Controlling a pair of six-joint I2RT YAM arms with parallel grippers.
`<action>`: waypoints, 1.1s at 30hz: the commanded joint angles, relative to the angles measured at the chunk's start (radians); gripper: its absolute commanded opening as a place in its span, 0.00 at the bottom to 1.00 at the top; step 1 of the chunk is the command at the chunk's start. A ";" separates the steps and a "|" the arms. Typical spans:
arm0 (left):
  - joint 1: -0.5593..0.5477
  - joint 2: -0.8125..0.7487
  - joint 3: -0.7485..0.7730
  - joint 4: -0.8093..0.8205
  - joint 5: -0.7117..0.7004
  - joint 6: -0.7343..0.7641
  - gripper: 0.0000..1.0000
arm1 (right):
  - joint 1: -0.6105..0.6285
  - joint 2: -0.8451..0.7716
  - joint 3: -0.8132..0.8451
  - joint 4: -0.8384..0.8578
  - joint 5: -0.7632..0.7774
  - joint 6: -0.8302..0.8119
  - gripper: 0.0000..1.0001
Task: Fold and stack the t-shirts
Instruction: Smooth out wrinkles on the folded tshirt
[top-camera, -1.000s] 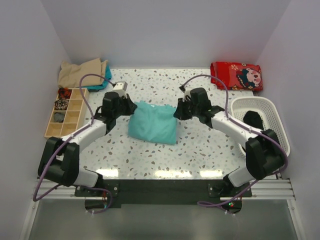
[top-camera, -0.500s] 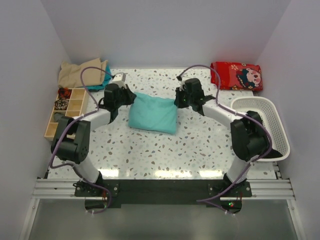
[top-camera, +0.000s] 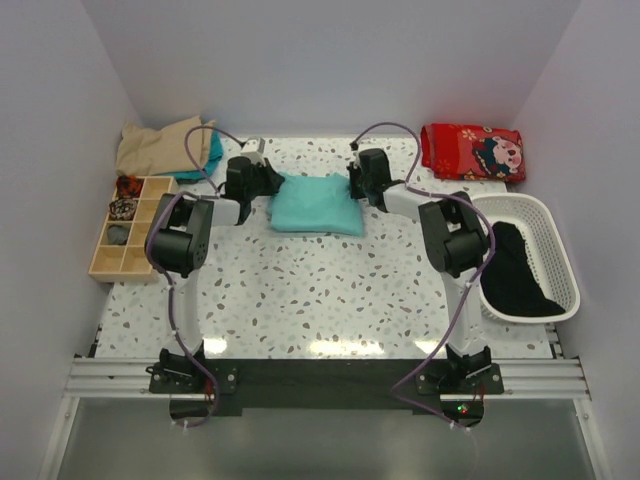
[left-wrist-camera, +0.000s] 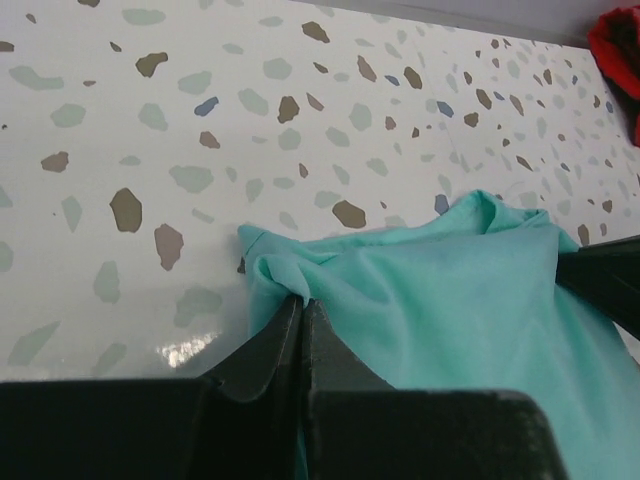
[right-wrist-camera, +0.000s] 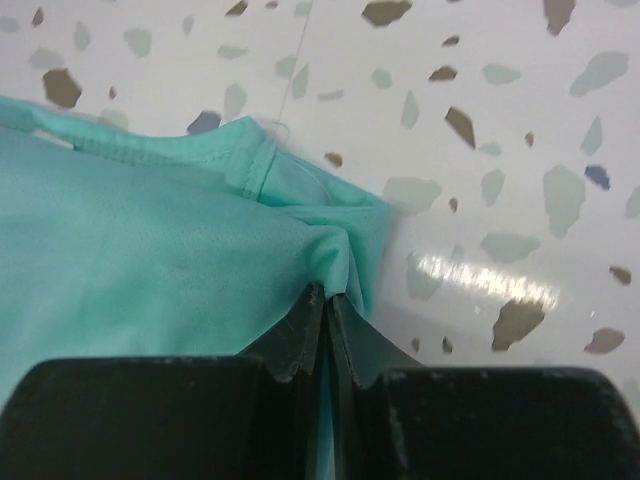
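Teal tee (top-camera: 316, 204), speckled terrazzo table (top-camera: 330, 290)

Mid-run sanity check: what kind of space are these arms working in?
Probably a lab test cell, not a home: plain white walls box in a speckled tabletop, and staged props sit on it, a white laundry basket and a wooden compartment tray.

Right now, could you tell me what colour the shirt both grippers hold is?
The shirt is plain teal-green, clearest in the right wrist view.
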 joint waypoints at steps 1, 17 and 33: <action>0.045 0.062 0.126 0.084 0.029 0.036 0.00 | -0.015 0.085 0.172 0.093 0.061 -0.023 0.08; 0.100 0.075 0.210 -0.015 -0.067 0.030 1.00 | -0.096 -0.041 0.165 0.137 0.017 -0.018 0.59; 0.062 -0.113 0.072 0.101 0.230 -0.088 1.00 | -0.069 -0.025 0.241 0.062 -0.528 0.220 0.61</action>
